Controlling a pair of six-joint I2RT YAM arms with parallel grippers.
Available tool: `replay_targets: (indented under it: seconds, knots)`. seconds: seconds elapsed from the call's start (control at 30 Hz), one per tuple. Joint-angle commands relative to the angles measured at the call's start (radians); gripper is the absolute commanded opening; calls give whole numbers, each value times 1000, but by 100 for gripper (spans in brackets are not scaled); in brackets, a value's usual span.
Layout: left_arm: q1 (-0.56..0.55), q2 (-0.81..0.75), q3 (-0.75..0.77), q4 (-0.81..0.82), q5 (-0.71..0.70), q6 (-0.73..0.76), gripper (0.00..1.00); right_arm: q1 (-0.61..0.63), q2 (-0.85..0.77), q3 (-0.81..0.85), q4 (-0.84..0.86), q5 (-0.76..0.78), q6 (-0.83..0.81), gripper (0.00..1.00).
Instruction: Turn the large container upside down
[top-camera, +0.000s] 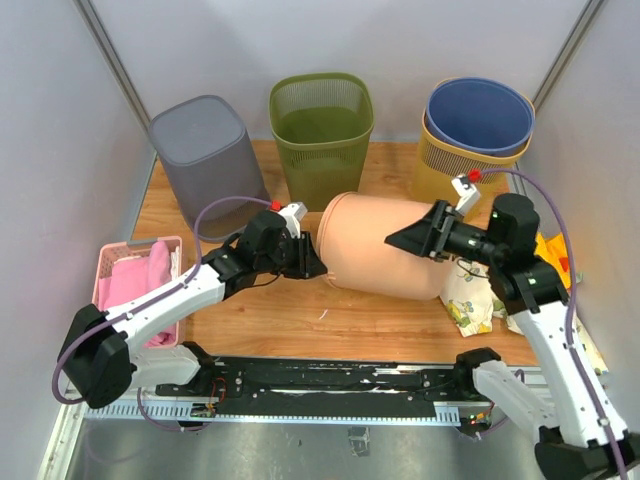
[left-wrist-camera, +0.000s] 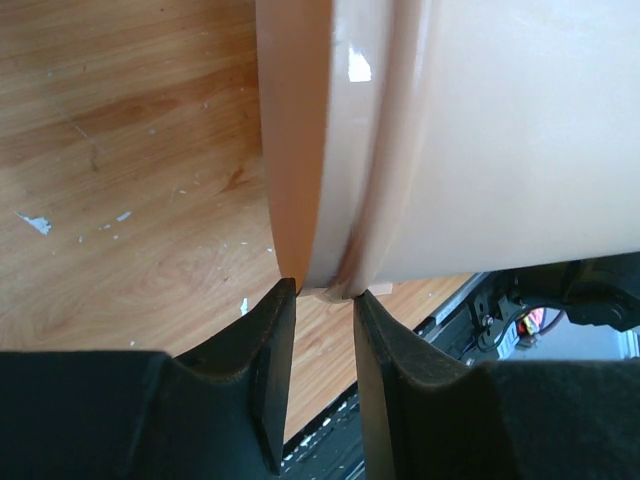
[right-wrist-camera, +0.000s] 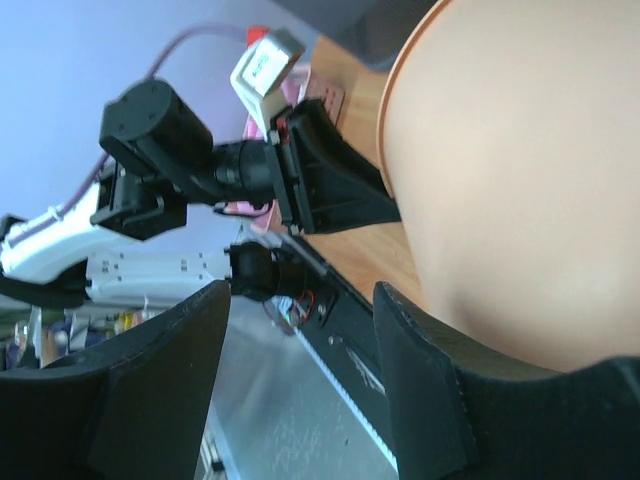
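Spanning the whole scene, the wooden table (top-camera: 390, 325) carries everything else. At its middle lies the large container (top-camera: 385, 255) — a peach-coloured bin tipped onto its side, rim pointing left and rounded body running right, resting on the wood.

Along the far edge stand three more bins: a grey bin (top-camera: 205, 150) at the left, a green mesh bin (top-camera: 320, 130) in the middle just beyond the container, and a blue bin (top-camera: 478, 115) nested inside a yellow bin (top-camera: 440, 165) at the right. The grey bin is upside down; the others are upright with their mouths up.

At the near left sits a pink basket (top-camera: 112, 262) holding a pink cloth (top-camera: 140, 285). A patterned cloth (top-camera: 468, 300) lies at the right, partly tucked under the container's right end.

The left gripper (top-camera: 312, 258) reaches in from the left to the container's rim. Its wrist camera shows the two fingers close together with the rim's lip pinched between their very tips (left-wrist-camera: 325, 295) — one tip on the inner face, one on the outer ridge.

The right gripper (top-camera: 400, 240) hovers over the upper right part of the container. Its fingers (right-wrist-camera: 420, 400) are spread wide apart with nothing between them, and the container wall is just beside one of them.
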Motion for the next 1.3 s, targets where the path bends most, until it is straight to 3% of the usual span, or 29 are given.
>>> replay_targets:
  seconds: [0.0,0.13,0.27,0.4,0.5,0.57,0.7,0.9,1.17,1.27]
  knots:
    - [-6,1,-38,56,13,-35,32,176,82,36,26,119,-62,62]
    - [-6,-8,-77,86,-4,-62,31,261,181,59,24,146,-85,62]
    - [-6,3,-114,122,10,-93,30,267,186,120,-76,227,-163,64]
    - [-6,0,-127,140,31,-109,30,264,129,229,-274,504,-278,70]
    - [-6,-18,-123,137,17,-107,30,237,39,227,-365,754,-293,79]
    - [-6,-24,-121,134,10,-107,30,182,-15,212,-402,838,-284,82]
    - [-4,-19,-139,143,6,-124,29,107,-37,201,-413,802,-285,83]
    - [59,-39,-258,253,81,-211,26,99,11,206,-390,748,-288,83]
    - [115,-33,-348,324,128,-237,26,103,111,111,-88,297,-208,82]
    - [118,-31,-364,325,117,-240,28,113,145,109,-80,281,-205,82]
